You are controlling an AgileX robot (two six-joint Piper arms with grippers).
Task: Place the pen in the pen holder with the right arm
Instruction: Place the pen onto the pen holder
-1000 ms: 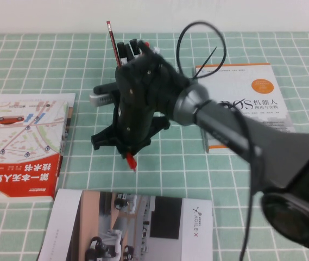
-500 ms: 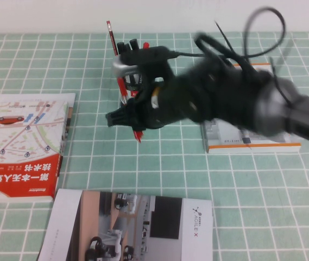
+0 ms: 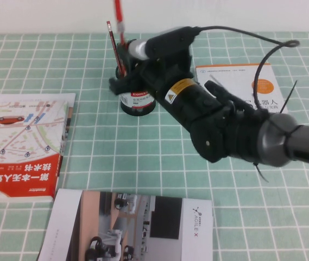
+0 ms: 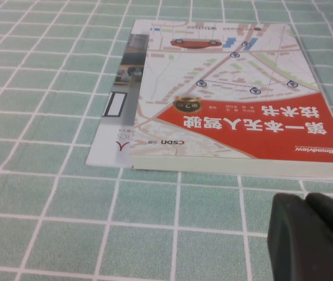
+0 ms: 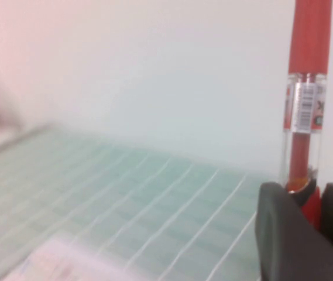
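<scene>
The right hand (image 3: 126, 50) is up at the far side of the table (image 3: 143, 157), right over the pen holder (image 3: 136, 98) — fingers (image 5: 283, 234) clamped on the pen (image 5: 306, 88), which stands upright, its top poking above the holder. A thin red pencil (image 3: 113, 43) leans in the cup beside it. The left hand (image 4: 312, 240) hangs low just beside the red map book (image 4: 236, 111), fingers together.

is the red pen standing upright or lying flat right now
Upright: the pen rises vertically from the right gripper, shut on it above the pen holder.
</scene>
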